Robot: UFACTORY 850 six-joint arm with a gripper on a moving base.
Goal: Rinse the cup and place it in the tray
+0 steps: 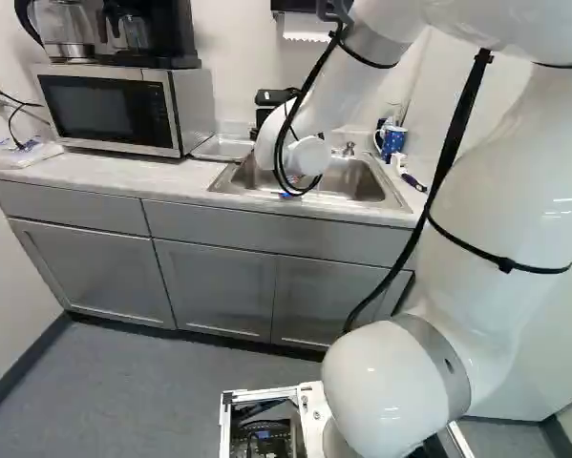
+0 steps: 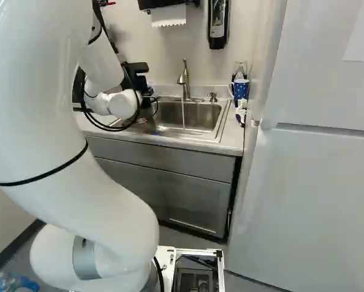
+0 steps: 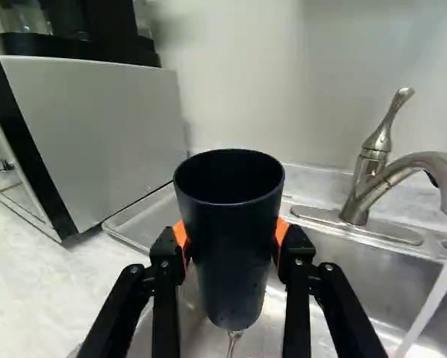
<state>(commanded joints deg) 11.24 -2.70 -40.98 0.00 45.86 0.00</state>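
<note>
Dark cup (image 3: 229, 231) first: we have it roughly upright over the near part of the sink (image 3: 342, 261), its sides clasped between the orange pads (image 3: 282, 231) of the end effector (image 3: 231, 240), whose fingers stand apart by just the cup's width. What looks like a thin trickle hangs under its base, so we judge that wet walls could let it slip or twist; whether water remains inside, we can't tell. Our arm (image 1: 515, 191) rises from its joint, arches forward and drops to the sink, with the wrist (image 2: 124, 104) low and the fingers reaching out nearly level. That low reach means a sideways swing could knock the cup on the sink edge. Beyond, to one side, the running water (image 3: 432, 298) falls from the faucet (image 3: 424, 162), well apart from the cup; a hasty pass might strike the spout. The metal tray (image 3: 145, 220) lies between sink and microwave (image 3: 107, 134), and we'd expect a clumsy set-down there to clip the microwave or tip the cup.
</note>
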